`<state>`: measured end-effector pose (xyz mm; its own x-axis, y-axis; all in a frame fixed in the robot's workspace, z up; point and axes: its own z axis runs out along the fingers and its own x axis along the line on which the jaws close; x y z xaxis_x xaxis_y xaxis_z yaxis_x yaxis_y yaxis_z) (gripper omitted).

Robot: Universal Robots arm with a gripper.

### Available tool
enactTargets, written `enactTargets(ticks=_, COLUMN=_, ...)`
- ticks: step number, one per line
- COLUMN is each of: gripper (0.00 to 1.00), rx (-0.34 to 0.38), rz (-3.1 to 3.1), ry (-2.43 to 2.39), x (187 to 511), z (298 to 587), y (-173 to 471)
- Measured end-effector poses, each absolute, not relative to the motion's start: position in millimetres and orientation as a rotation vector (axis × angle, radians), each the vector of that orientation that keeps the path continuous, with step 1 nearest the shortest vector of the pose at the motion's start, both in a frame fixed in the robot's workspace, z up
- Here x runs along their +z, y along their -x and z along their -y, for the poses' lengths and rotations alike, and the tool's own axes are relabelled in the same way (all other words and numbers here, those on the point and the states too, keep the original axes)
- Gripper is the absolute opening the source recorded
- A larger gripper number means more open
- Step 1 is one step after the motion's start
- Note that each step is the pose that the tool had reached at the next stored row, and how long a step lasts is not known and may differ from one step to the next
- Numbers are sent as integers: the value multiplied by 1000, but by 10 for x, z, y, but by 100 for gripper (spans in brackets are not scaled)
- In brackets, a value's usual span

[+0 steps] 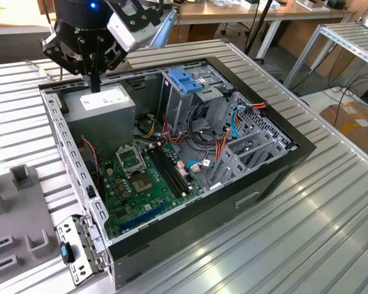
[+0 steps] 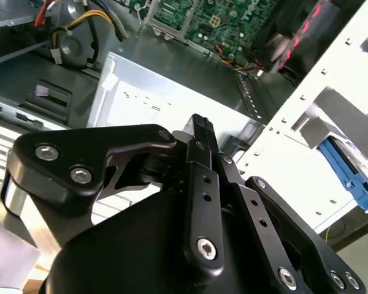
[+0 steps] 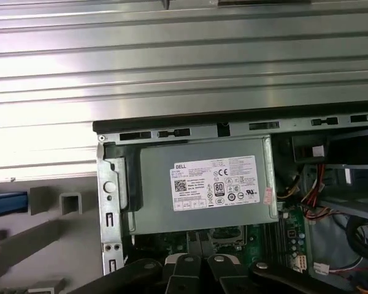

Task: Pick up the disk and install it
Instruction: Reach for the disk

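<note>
Gripper, exterior view: the black two-finger gripper (image 1: 95,84) is seen just above the grey metal power supply box with white label (image 1: 101,107), fingers pressed together with nothing between them
Case, exterior view: the power supply box is housed in a corner of the open black computer case (image 1: 245,199)
Gripper, second wrist view: the gripper (image 2: 200,125) is seen closed over the power supply box (image 2: 159,86)
Disk, second wrist view: the disk (image 2: 349,177), silver metal in a blue plastic bracket, is seen outside the case, well apart from the power supply box, past the pale perforated rail (image 2: 331,79)
Disk, first wrist view: the disk (image 3: 6,204) is shown by its blue edge beside the grey plastic fixture (image 3: 43,199), apart from the power supply box (image 3: 202,184)
</note>
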<state>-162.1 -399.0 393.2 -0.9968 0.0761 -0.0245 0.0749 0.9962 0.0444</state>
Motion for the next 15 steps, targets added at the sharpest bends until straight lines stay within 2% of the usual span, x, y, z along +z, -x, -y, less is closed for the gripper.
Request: enactTargets(ticks=15, gripper=11, rx=68, rz=-3113, ry=-118, x=3927, z=3989, y=2330)
